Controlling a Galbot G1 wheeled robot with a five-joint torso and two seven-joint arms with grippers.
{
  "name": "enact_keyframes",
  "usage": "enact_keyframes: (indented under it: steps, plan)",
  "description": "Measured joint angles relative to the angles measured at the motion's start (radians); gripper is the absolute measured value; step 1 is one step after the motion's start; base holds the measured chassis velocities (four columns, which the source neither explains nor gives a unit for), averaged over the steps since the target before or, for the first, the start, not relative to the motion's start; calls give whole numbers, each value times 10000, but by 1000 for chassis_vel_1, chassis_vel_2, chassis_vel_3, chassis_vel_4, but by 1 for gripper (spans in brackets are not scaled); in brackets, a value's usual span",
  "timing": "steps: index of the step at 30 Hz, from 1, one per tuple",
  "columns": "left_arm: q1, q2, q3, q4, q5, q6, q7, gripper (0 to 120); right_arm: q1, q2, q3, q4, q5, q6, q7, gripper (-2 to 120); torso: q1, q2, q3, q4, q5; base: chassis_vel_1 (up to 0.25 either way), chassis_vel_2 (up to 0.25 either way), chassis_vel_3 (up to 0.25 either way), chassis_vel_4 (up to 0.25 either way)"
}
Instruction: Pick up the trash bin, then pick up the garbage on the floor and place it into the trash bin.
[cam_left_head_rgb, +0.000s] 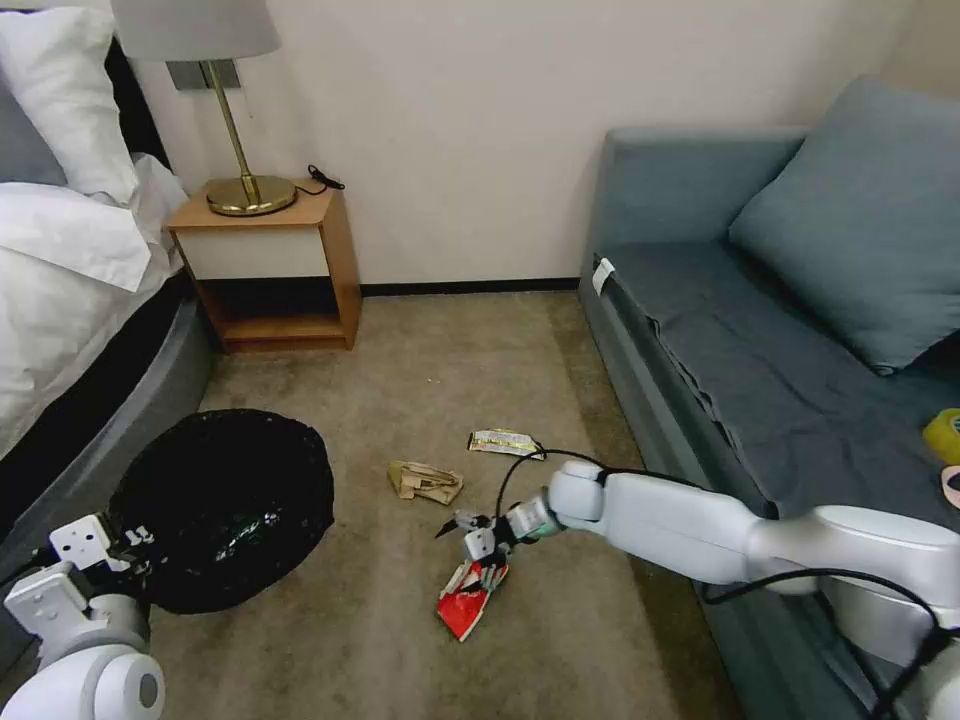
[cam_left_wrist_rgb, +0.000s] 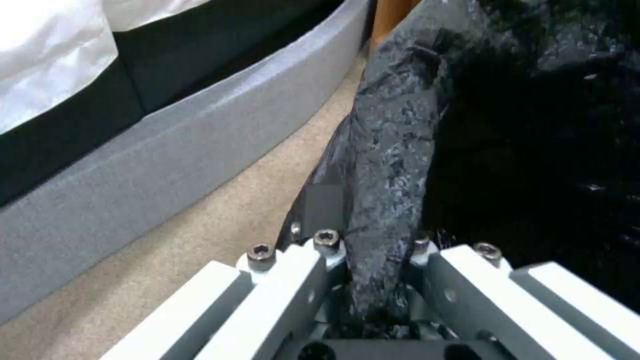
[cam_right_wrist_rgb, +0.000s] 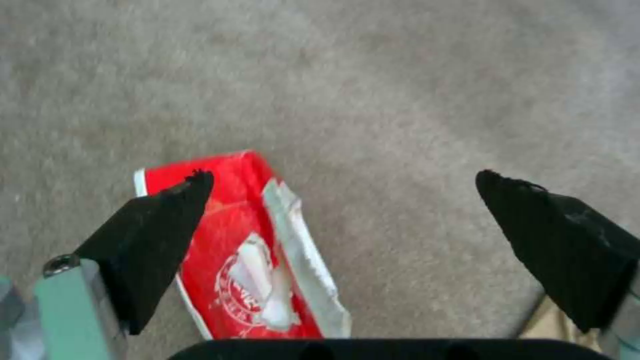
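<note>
Trash bin (cam_left_head_rgb: 225, 505) gripped at its rim by left tool (cam_left_wrist_rgb: 370, 280); right tool (cam_right_wrist_rgb: 340, 200) gapes over red wrapper (cam_right_wrist_rgb: 247, 250) (three pieces remain on the floor).

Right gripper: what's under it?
The red snack wrapper lies flat on the carpet beneath the open right gripper. One fingertip covers the wrapper's edge; the wrapper's near end is hidden.

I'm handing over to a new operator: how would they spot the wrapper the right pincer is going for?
On the carpet in front of the sofa, look under the open right pincer. The red snack wrapper lies flat there, nearest the robot. It is the only red piece; the tan packet and silvery wrapper lie beyond.
</note>
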Motion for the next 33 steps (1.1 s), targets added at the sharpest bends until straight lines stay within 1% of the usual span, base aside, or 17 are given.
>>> enact_keyframes:
  steps: [1, 5, 8, 19, 27, 33]
  plan:
    - [0, 0, 0, 0, 0, 0, 0, 1, 0, 0, 0, 0, 0, 0, 0, 100, 0, 0, 0, 0, 0, 0, 0, 0, 0]
    - [-76, 0, 66, 126, 35, -19, 12, 1, -65, 272, -1, -789, -254, 348, -203, 100, 0, 0, 0, -3, 0, 0, 0, 0, 0]
    - [-93, -3, 103, 212, 53, -41, 31, 1, -94, 337, 20, -992, -338, 418, -219, 100, 0, 0, 0, -4, 0, 0, 0, 0, 0]
    - [-104, -71, 126, 265, 70, -104, 53, 1, -291, 637, -15, -1196, -485, 521, -106, 100, 0, 0, -1, -3, 1, 0, 0, 0, 0]
    - [-80, -108, 128, 168, 82, -111, 62, 1, -455, 875, -32, -1623, -756, 675, 3, 99, -1, 0, -1, -3, 1, 0, 0, 0, 0]
    - [-60, -105, 125, 151, 76, -119, 64, 1, -522, 1007, 108, -2002, -996, 827, 87, 95, 0, 0, 0, -2, 1, 0, 0, 0, 0]
